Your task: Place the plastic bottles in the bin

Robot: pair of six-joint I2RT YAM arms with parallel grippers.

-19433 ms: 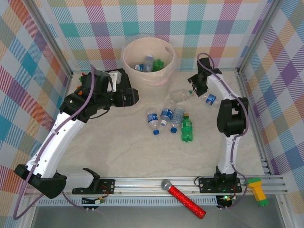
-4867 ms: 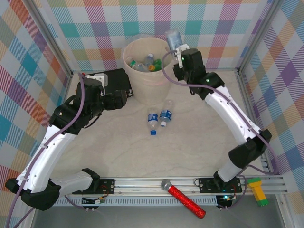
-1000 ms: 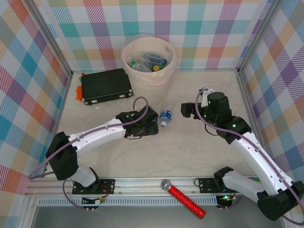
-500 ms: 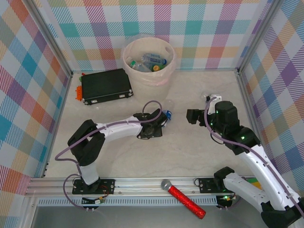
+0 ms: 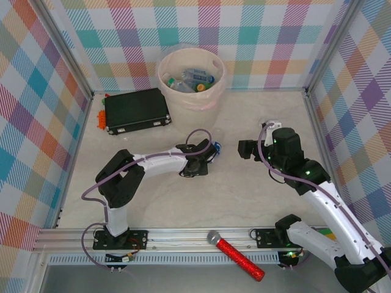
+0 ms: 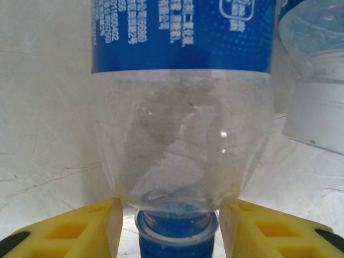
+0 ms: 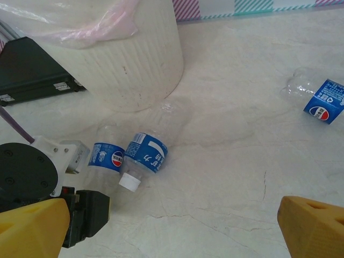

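Note:
A clear plastic bottle (image 6: 180, 134) with a blue label lies on the table, its blue cap (image 6: 177, 236) pointing into my left gripper (image 6: 172, 228). The yellow fingertips (image 6: 70, 231) flank the neck with small gaps beside the cap, so this gripper is open but narrow. From above, the left gripper (image 5: 204, 156) sits at the bottles (image 5: 213, 147) in mid-table. A second bottle (image 7: 148, 153) with a white cap lies right beside the first (image 7: 105, 156). A third one (image 7: 318, 99) lies apart. My right gripper (image 7: 172, 231) hovers open and empty (image 5: 244, 148). The bin (image 5: 191, 76) holds several bottles.
A black case (image 5: 135, 110) lies left of the bin, by the back wall. A red glittery microphone (image 5: 235, 255) rests on the front rail. The beige bin wall (image 7: 134, 64) rises close behind the two bottles. Bare table stretches between the arms.
My left gripper slid right onto the blue-capped bottle and its jaws narrowed around the neck. The left elbow folded back. The right gripper moved toward the front, rose and opened wider.

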